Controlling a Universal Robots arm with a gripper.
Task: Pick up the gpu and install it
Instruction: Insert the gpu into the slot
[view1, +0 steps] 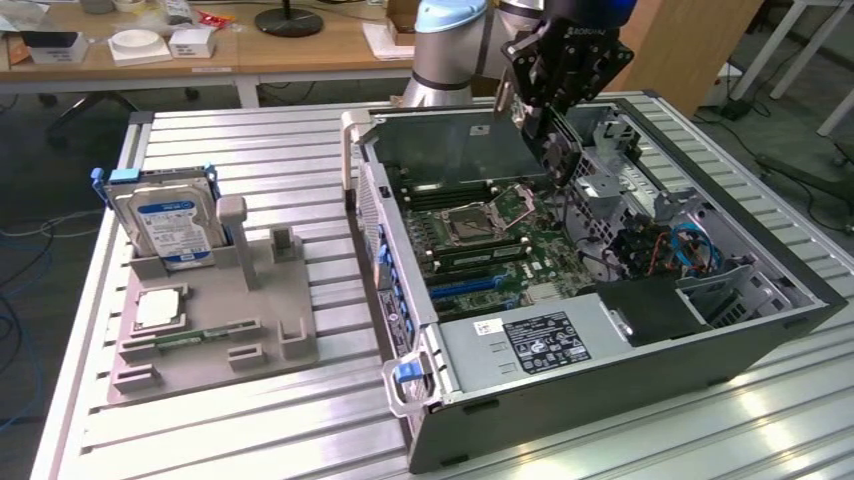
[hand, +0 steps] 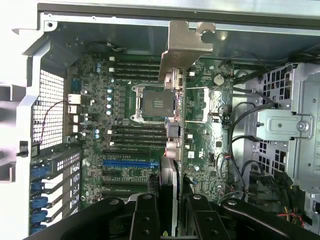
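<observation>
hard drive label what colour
Blue with white areas; the hard drive label shows best in the exterior view.

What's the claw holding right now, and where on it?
The gpu, pinched across its flat faces near the middle of its length, above the open case.

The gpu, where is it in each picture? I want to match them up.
Exterior view: the gpu hangs from the gripper over the open computer case, near its far wall.
Wrist view: the gpu is seen edge-on, held in the gripper and stretching out above the motherboard.
Shared landmark: the square CPU socket, just beside the card.
</observation>
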